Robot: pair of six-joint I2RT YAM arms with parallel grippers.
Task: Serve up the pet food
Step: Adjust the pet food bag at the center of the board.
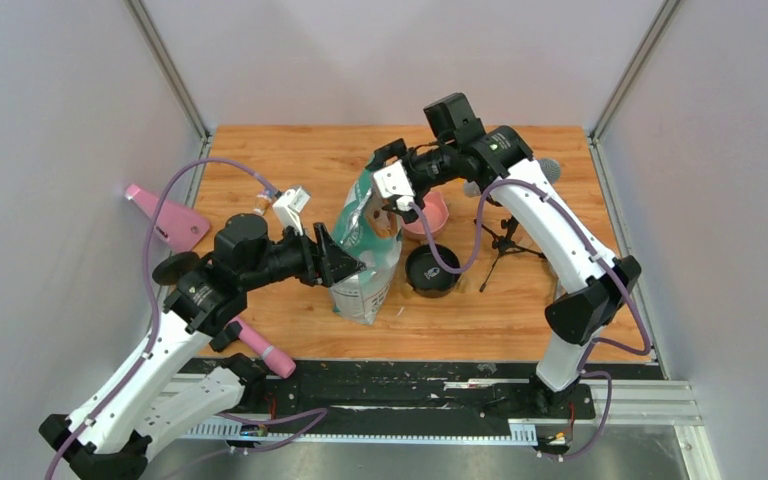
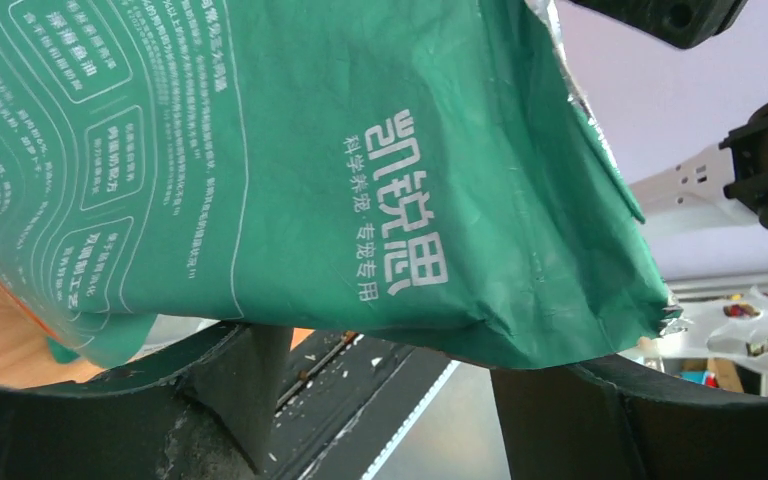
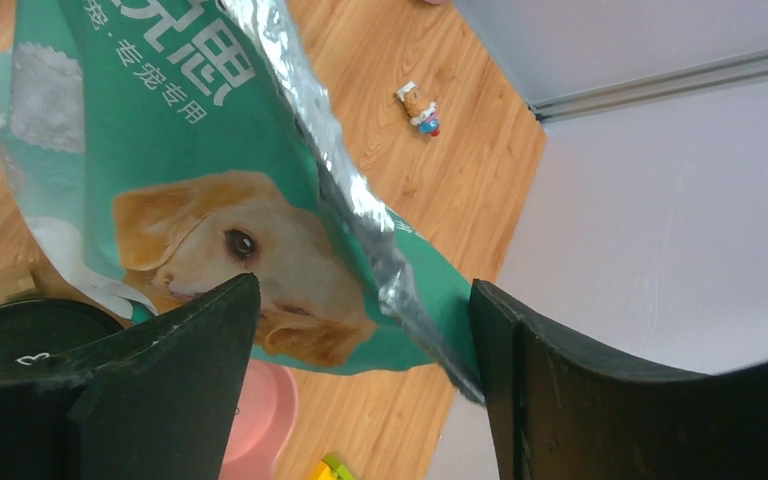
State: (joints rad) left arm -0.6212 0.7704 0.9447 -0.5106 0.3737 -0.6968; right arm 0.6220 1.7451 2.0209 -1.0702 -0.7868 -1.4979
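The teal-green and white bag (image 1: 368,262) printed with a golden dog stands upright mid-table, its top open. No kibble shows; it is hidden inside the bag. My left gripper (image 1: 344,262) is open at the bag's left side. In the left wrist view the bag (image 2: 360,170) lies just above the spread fingers of this gripper (image 2: 390,358). My right gripper (image 1: 397,200) is open at the bag's top. In the right wrist view the foil-lined rim (image 3: 350,200) runs between the fingers of this gripper (image 3: 365,292) and touches the right one.
A pink bowl (image 1: 430,212) and a black bowl (image 1: 432,270) sit just right of the bag; both also show in the right wrist view, pink (image 3: 260,400) and black (image 3: 20,328). A small black tripod (image 1: 505,242) stands farther right. Pink tools lie at the left wall (image 1: 167,217) and the front edge (image 1: 263,347).
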